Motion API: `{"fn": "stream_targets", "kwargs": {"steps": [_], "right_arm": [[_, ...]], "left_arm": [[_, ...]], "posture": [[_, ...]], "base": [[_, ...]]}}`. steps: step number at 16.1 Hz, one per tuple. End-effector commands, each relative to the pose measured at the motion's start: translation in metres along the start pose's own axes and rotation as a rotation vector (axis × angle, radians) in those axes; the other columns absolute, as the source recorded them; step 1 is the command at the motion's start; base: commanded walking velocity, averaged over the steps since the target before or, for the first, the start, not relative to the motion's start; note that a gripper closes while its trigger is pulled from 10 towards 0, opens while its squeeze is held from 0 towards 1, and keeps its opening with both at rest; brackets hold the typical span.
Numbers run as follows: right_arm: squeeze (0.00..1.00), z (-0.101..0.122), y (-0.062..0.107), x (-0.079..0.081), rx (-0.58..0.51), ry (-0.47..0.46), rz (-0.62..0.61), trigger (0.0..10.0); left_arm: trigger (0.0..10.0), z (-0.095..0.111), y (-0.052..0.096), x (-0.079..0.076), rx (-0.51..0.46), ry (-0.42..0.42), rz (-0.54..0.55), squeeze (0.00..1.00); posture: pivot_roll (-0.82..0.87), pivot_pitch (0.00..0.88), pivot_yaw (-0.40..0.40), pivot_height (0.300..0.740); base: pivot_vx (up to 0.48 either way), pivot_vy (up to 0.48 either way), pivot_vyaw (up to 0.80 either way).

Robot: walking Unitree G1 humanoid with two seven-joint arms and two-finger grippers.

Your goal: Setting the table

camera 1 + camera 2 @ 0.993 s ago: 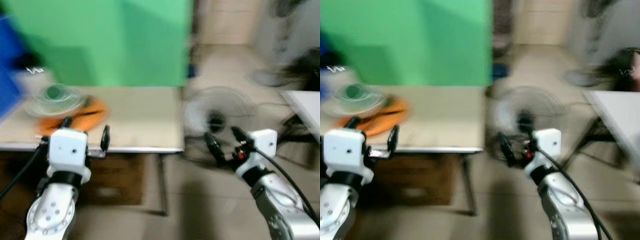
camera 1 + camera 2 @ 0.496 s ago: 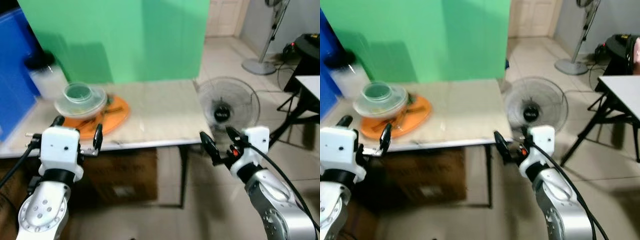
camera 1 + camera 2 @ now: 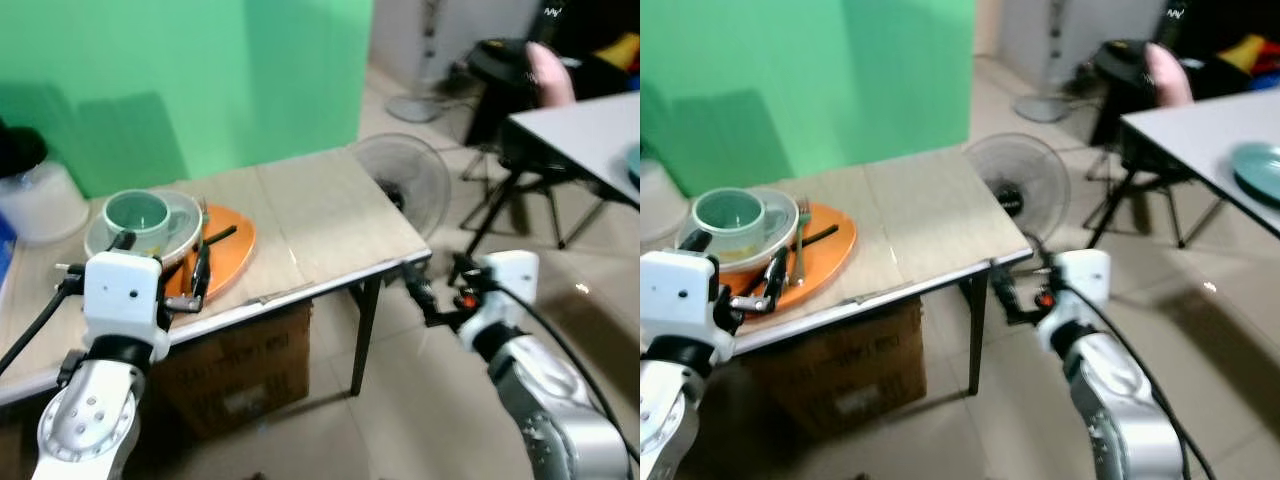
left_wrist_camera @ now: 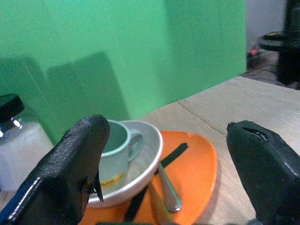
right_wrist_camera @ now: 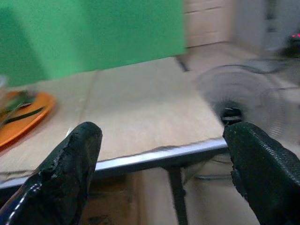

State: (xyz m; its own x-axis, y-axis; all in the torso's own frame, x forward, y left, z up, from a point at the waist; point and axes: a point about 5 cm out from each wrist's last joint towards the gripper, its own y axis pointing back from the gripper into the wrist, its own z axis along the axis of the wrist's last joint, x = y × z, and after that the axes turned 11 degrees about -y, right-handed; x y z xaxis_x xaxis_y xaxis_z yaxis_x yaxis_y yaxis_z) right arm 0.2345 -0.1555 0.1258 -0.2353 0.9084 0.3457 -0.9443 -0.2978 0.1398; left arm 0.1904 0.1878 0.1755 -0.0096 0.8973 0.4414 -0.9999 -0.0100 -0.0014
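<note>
Head stereo looks down at table (image 3: 330,220); wrist views face it low, sharing orange plate (image 4: 197,164).

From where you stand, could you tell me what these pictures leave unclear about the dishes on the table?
- Cup: its inside bottom is hidden by its own rim, left wrist view.
- Bowl: its contents are covered by the cup.
- Spoon: its handle end runs under the bowl.
- Orange plate: blurred and cut by the edge, right wrist view.
- Jar: cut off, left eye view.
</note>
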Motion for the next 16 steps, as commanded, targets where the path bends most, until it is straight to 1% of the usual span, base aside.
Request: {"fn": "stream_targets", "kwargs": {"steps": [1,7,8,11,14,15,16], "right_arm": [[1.00,0.007,-0.002,0.007,-0.032,-0.009,0.015,10.0],[1.00,0.012,-0.006,0.008,-0.049,-0.012,0.025,10.0],[1.00,0.014,-0.007,0.008,-0.060,-0.011,0.028,10.0],[1.00,0.016,-0.006,0.007,-0.079,-0.018,0.034,10.0],[1.00,0.019,-0.006,0.006,-0.085,-0.019,0.034,10.0],[1.00,0.019,-0.006,0.006,-0.086,-0.018,0.035,10.0],[1.00,0.021,-0.007,0.005,-0.087,-0.014,0.039,10.0]], "left_arm": [[10.0,0.004,0.000,0.001,-0.017,-0.006,-0.010,0.00],[10.0,0.006,-0.001,0.001,-0.021,-0.008,-0.012,0.00],[10.0,0.007,-0.001,0.002,-0.024,-0.009,-0.013,0.00],[10.0,0.011,0.002,0.000,-0.038,0.002,-0.028,0.00],[10.0,0.012,0.001,-0.003,-0.042,0.022,-0.046,0.00],[10.0,0.013,0.000,-0.004,-0.047,0.032,-0.065,0.43],[10.0,0.016,-0.002,-0.004,-0.060,0.036,-0.083,1.00]], "posture": [[0.00,0.000,0.017,0.740],[0.01,0.000,0.006,0.740],[0.01,0.000,0.004,0.740],[0.02,0.000,-0.001,0.740],[0.02,0.000,-0.004,0.740],[0.02,0.000,-0.005,0.740],[0.02,0.000,-0.006,0.740]], "base": [[0.000,0.480,-0.80],[0.000,0.480,-0.80],[0.000,0.000,-0.60],[0.000,0.000,0.00],[0.000,0.000,0.00],[0.000,0.000,0.00],[0.000,0.000,0.00]]}}
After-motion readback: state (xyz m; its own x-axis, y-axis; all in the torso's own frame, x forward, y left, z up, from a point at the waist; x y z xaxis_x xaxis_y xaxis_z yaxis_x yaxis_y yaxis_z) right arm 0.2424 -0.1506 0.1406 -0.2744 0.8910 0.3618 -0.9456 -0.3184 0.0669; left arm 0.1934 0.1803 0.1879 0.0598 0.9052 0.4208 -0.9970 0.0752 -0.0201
